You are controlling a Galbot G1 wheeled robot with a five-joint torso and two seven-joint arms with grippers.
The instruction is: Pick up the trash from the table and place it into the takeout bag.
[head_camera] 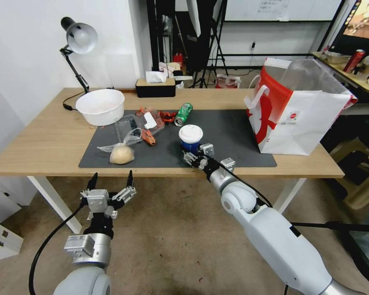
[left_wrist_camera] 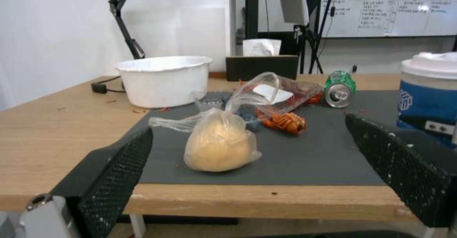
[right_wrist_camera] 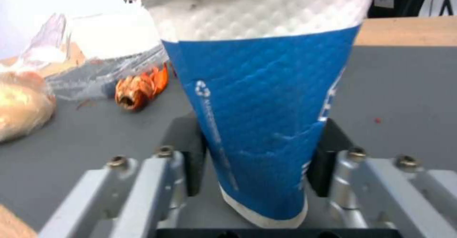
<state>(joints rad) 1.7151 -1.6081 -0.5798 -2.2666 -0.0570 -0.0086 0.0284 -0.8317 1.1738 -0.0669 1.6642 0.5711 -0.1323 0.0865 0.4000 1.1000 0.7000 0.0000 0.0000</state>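
Left gripper (head_camera: pixel 110 180) hangs off the near edge of the worktop (head_camera: pixel 37 135), above its level, fingers spread wide, nothing between them (parked).

Far left on the worktop: desk lamp (head_camera: pixel 78 39), then white bowl (head_camera: pixel 100 106) upright, sitting at the far-left corner of the dark grey mat (head_camera: pixel 233 135).

Just right of the bowl, on the mat: clear bag with tan bun (head_camera: pixel 121 153) near the front edge, lying on its side. The left wrist view has it straight ahead, between the spread fingers (left_wrist_camera: pixel 119 173) but well apart from them. Behind the bun: crumpled clear plastic packaging (head_camera: pixel 141 123) with orange-red scraps (head_camera: pixel 149 139) in and around it.

Black tissue box (head_camera: pixel 155 87) at the far edge, off the mat.

Green can (head_camera: pixel 183 114) lies on its side on the mat, open end facing near.

Blue paper cup (head_camera: pixel 190 138) with white lid stands upright on the mat, mid-front. Right gripper (head_camera: pixel 196 157) reaches in from the near side and is clenched on the lower body of the cup; the right wrist view shows both pads (right_wrist_camera: pixel 192 159) pressed against the blue sleeve, base still looks down on the mat.

Takeout bag (head_camera: pixel 299 110) stands upright at the right end, partly on the mat, mouth open, well apart from the cup.
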